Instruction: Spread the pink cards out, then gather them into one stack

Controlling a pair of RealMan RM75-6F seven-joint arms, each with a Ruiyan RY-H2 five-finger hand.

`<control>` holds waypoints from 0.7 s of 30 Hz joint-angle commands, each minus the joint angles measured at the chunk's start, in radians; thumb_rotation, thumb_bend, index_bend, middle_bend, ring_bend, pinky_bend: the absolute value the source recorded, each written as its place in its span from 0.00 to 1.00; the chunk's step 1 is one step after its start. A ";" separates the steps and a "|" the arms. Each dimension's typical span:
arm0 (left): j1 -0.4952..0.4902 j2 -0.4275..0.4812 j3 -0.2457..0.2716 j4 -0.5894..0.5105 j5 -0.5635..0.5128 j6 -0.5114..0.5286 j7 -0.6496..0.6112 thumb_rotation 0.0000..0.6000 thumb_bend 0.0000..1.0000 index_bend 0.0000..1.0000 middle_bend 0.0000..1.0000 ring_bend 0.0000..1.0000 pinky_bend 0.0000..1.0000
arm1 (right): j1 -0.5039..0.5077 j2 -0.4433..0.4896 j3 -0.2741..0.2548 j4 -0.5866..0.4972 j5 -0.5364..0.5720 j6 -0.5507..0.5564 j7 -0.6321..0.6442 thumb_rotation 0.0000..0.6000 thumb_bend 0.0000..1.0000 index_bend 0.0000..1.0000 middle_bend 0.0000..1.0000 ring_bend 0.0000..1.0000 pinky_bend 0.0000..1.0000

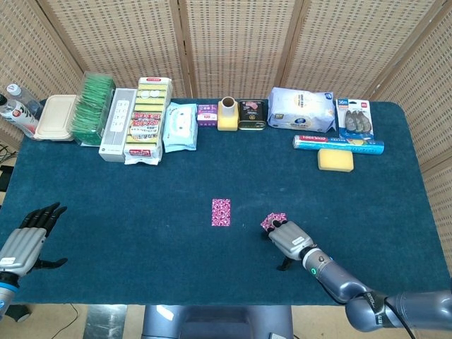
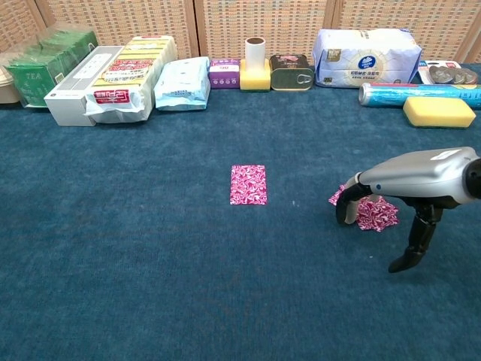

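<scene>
1. The right hand (image 2: 398,184), silver-grey and palm down, lies over a small pile of pink patterned cards (image 2: 372,213). Its fingertips curl down at the pile's left edge and its thumb points down to the cloth on the near side. Pink shows under the palm and past the fingertips, so the hand looks to be pressing or dragging the cards rather than pinching them; whether any card is truly gripped I cannot tell.

2. The pile under it is uneven, with corners fanned at different angles, which suits the spreading half of the task.

3. To the hand's left, well apart, a single pink patterned card (image 2: 248,184) lies flat and square on the dark blue felt tabletop (image 2: 150,263). In my judgement it was slid off the pile as the first of the spread.

4. To do this step well, keep the fingertips flat and the pressure light, so only the top card slips on the felt. Each stroke should leave a card clear of its neighbours, with nothing overlapping.

5. Felt grips paper, so too heavy a press would likely shift the whole pile together.

6. Far to the left, at the table's near corner, the left hand (image 1: 28,236) hovers with dark fingers spread, holding nothing.

7. Beyond the right hand, by the far edge, a yellow rectangular sponge (image 2: 439,110) lies clear of the work.
</scene>
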 commanded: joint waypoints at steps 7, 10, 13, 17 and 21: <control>-0.001 0.002 0.000 0.002 0.001 0.000 -0.006 1.00 0.03 0.00 0.00 0.00 0.04 | -0.001 0.027 -0.020 0.005 0.021 -0.004 -0.014 0.81 0.21 0.25 0.30 0.09 0.21; -0.002 0.001 -0.001 0.002 -0.001 -0.002 -0.005 1.00 0.03 0.00 0.00 0.00 0.03 | -0.002 0.040 -0.022 0.000 0.021 -0.005 -0.013 0.81 0.21 0.25 0.30 0.09 0.22; -0.002 0.001 -0.001 0.001 -0.001 -0.003 -0.003 1.00 0.03 0.00 0.00 0.00 0.03 | -0.002 0.051 -0.021 -0.007 0.019 -0.006 -0.011 0.80 0.21 0.25 0.31 0.09 0.22; -0.002 -0.001 0.000 -0.001 -0.002 -0.003 0.002 1.00 0.03 0.00 0.00 0.00 0.03 | -0.005 0.067 -0.022 -0.016 0.009 -0.006 -0.006 0.80 0.21 0.25 0.31 0.10 0.23; -0.002 -0.001 0.000 -0.003 -0.002 -0.003 0.003 1.00 0.03 0.00 0.00 0.00 0.03 | -0.006 0.078 -0.027 -0.011 0.006 -0.006 -0.013 0.80 0.21 0.26 0.31 0.10 0.23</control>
